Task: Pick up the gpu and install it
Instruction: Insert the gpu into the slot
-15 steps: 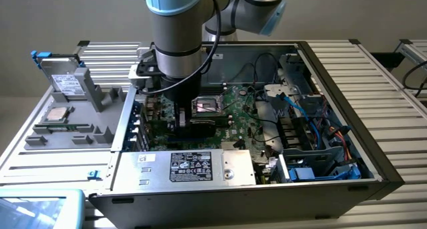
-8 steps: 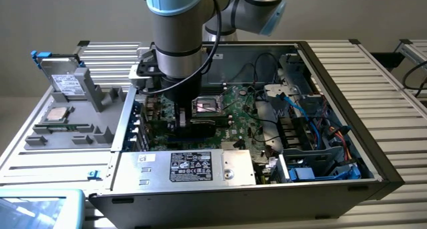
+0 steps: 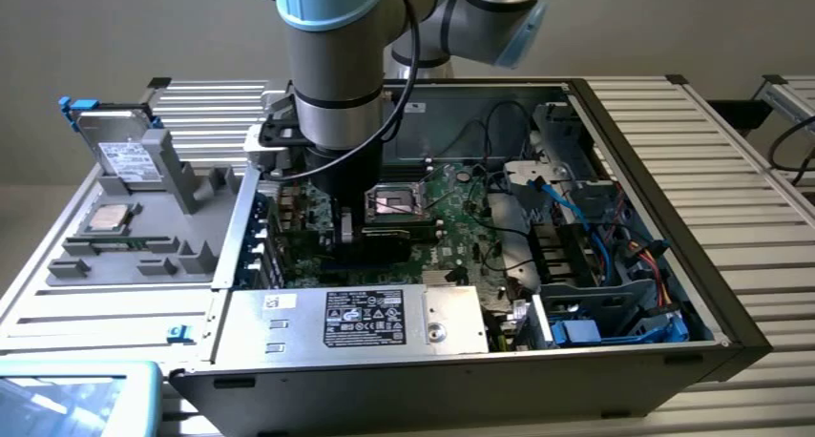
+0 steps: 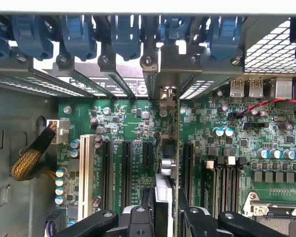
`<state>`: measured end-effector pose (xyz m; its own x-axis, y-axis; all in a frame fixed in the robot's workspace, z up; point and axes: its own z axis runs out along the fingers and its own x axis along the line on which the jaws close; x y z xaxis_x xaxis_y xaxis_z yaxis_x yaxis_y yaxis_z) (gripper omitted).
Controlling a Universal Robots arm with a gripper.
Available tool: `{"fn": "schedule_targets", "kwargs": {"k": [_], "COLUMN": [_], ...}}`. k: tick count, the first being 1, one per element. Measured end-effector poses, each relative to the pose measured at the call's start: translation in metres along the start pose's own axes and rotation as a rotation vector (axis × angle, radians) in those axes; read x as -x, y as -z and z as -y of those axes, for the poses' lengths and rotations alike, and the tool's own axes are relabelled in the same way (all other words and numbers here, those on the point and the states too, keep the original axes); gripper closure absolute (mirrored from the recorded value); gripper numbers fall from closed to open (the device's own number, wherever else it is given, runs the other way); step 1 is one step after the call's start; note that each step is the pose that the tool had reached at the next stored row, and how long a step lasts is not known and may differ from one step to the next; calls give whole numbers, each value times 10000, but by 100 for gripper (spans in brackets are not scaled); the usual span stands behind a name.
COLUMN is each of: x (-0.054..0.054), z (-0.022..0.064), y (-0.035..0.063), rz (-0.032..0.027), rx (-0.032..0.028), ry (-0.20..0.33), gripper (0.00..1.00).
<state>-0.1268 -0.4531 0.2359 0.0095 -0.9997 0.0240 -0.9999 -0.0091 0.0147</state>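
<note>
Between the jaws, the gpu (image 4: 167, 163) stands edge-on, mostly hidden.

The motherboard (image 4: 138, 123) is a glossy green circuit board with black plastic slots (image 4: 126, 168) across it. Above it, the blue retention clips (image 4: 126, 34) look like smooth plastic against bare grey sheet metal. Beside the motherboard, a cable (image 4: 29, 158) wears woven yellow-black braid. The gpu (image 4: 164, 190), edge-on over the motherboard, shows ribbed silver metal between matt black gripper (image 4: 160, 217) fingers.
</note>
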Motion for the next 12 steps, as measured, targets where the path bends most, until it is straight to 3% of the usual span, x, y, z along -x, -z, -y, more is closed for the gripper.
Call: {"fn": "schedule_targets", "kwargs": {"k": [12], "x": [-6], "z": [0], "y": [-1], "rz": [0], "rx": [-1], "ry": [21], "gripper": [72]}}
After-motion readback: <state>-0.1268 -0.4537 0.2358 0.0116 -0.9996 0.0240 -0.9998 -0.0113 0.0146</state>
